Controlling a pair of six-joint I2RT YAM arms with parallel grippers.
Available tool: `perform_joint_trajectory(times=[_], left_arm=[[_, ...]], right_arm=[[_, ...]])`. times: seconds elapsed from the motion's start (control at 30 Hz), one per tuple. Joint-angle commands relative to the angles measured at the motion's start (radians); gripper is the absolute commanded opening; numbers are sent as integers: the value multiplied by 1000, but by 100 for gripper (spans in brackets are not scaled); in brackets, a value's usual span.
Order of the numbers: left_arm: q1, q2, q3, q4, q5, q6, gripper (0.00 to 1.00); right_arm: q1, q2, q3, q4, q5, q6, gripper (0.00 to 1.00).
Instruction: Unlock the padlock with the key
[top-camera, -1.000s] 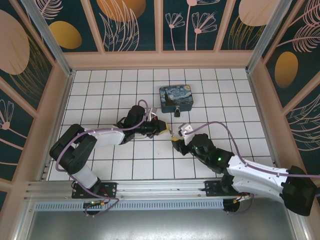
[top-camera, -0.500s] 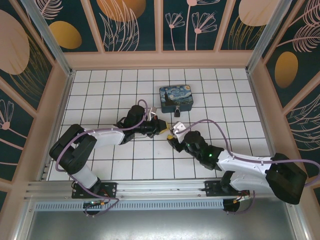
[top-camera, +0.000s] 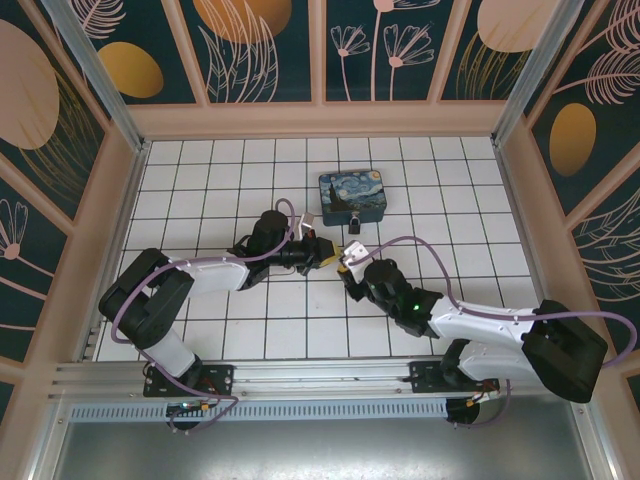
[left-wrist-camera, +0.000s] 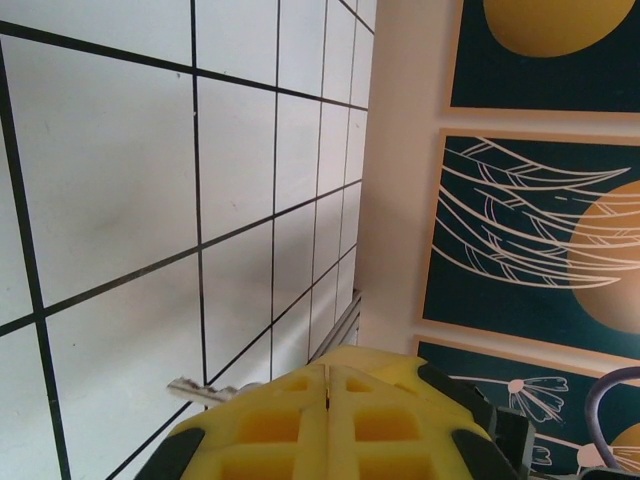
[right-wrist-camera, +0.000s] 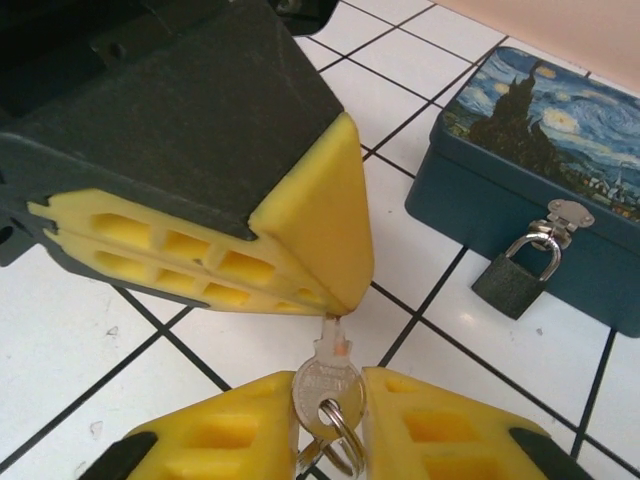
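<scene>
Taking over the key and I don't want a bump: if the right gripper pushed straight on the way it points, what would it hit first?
The left gripper: its shut yellow fingers pinch the key blade directly ahead of the right gripper, very close. The padlock lies further off, beside that line.

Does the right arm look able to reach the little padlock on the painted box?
Probably yes: bare tiles lie between the right gripper and the padlock, which hangs on the box's front. But the left gripper also pinches the key, so that would need releasing first.
</scene>
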Motion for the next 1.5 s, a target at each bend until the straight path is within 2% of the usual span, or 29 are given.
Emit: perform_joint_trajectory(times=[0.0,0.17,0.23,0.37,0.47,0.6,0.73,0.9,1.07,1.27,1.47], left_arm=[[5,-21,-6,25,20,-6,0],[5,-39,-19,8,2,-9,2],[6,-48,-16,-31,-21,11,16],[6,-88,35,-210,-122,139,40],[12,-104,69,-291,-160,216,49],[33,-159,85,-322,-184,408,60],[33,-183,103,-272,-53,627,59],[34,-134,126,-249,78,747,56],[48,-152,82,-184,147,747,53],[49,-202,-8,-29,260,701,50],[48,-228,-26,-65,262,729,49]], right_arm=[[-7,13,39,43,26,-11,16],[-10,13,48,40,6,-15,7],[-12,4,49,22,-14,-10,5],[-40,-29,47,-27,-102,31,1],[-97,-65,40,-59,-258,84,1],[-223,-91,33,-102,-568,173,1],[-340,-103,-8,-19,-921,285,2],[-405,-106,-40,110,-1128,393,1],[-412,-118,-32,92,-1160,411,1],[-418,-116,-52,134,-1190,455,1],[-424,-101,-51,179,-1195,477,1]])
